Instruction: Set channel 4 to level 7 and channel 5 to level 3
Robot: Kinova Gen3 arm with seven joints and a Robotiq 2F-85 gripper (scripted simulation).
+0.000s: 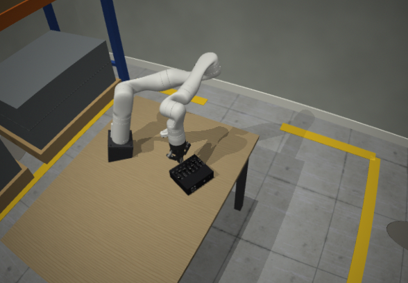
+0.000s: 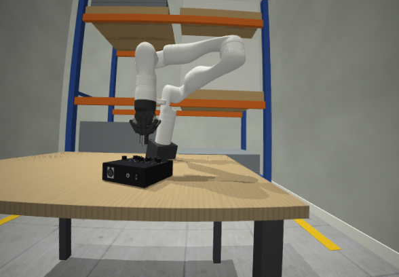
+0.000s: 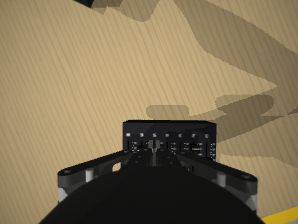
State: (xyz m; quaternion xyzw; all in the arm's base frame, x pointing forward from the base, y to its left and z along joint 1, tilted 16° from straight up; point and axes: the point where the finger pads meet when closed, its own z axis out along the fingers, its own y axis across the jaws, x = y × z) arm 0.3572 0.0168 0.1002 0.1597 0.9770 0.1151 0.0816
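Black against the pale wood, the gripper (image 2: 145, 142) hangs with its fingers pressed fully together on nothing, clear above the lighting desk (image 2: 137, 172). That box stands on its feet on the table (image 2: 210, 194), below and slightly right of the fingertips. Its fader row runs left to right in the wrist view, too small to read levels.

Probably a warehouse: pallet rack (image 2: 267, 79), yellow floor tape (image 1: 368, 202), concrete floor.

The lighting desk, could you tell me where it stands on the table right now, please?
In the top view the lighting desk stands near the table's right edge, just below the shut gripper, with the arm's black base to its left.
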